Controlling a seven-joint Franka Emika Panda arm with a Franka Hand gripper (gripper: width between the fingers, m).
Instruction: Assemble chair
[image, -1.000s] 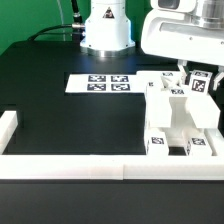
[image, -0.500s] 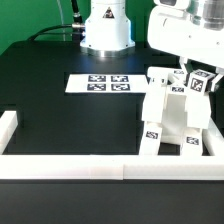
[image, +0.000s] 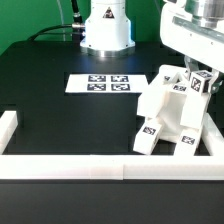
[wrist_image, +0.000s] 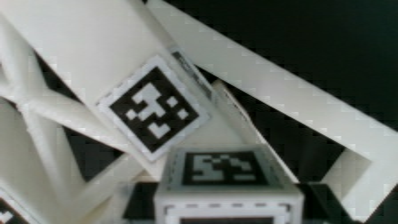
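Gripping the chair (image: 172, 115) near its top, the gripper (image: 197, 78) sat at the exterior view's upper right, w/ jaws part-closed on an upper piece of the white assembly that carried a tag. Exact contact pts were hard to make out, as the arm's white housing covered part of the grip. Chair assembly stood level but turned at an angle, with its lower end resting on the black table (image: 70, 125), close to the white border wall (image: 70, 168) along the near edge. Square b/w tags showed on its lower blocks and on the upper end by the gripper. Marker board (image: 108, 84) lay flat on the table, to the exterior view's left of the chair and apart from it, in front of the robot base (image: 105, 30). Wrist view was filled by slanted white bars of the chair (wrist_image: 107, 60) against black, w/ one diamond-set tag and a second tag on a block; gripper fingers were not clearly distinguishable there.
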